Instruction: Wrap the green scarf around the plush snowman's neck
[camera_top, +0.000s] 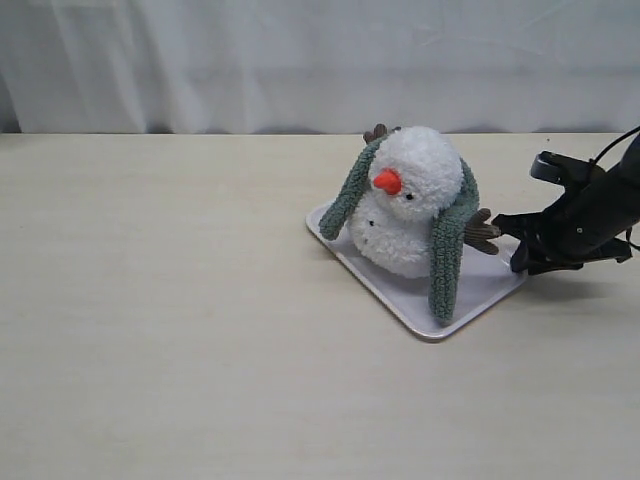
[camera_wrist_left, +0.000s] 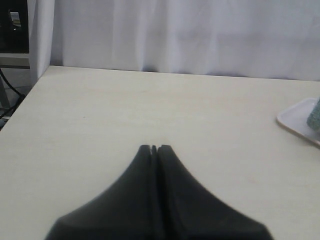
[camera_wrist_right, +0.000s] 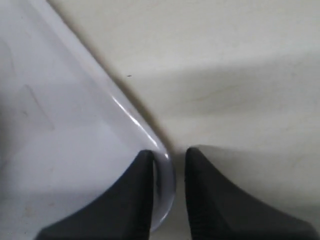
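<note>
The plush snowman (camera_top: 410, 200) sits on a white tray (camera_top: 480, 295), orange nose facing front left. The green scarf (camera_top: 447, 255) runs behind its head, and both ends hang down its sides onto the tray. My right gripper (camera_top: 512, 240) hovers low at the tray's right corner, just past a brown twig arm (camera_top: 482, 232). In the right wrist view it (camera_wrist_right: 169, 157) is open by a narrow gap, with the tray's rounded rim (camera_wrist_right: 165, 175) between the fingers. My left gripper (camera_wrist_left: 154, 148) is shut over bare table and holds nothing. It does not show in the exterior view.
A light wooden table (camera_top: 160, 300) carries the tray, with a white curtain (camera_top: 300, 60) behind it. In the left wrist view the tray's corner (camera_wrist_left: 295, 117) and a bit of scarf (camera_wrist_left: 315, 115) show far off at the frame's edge.
</note>
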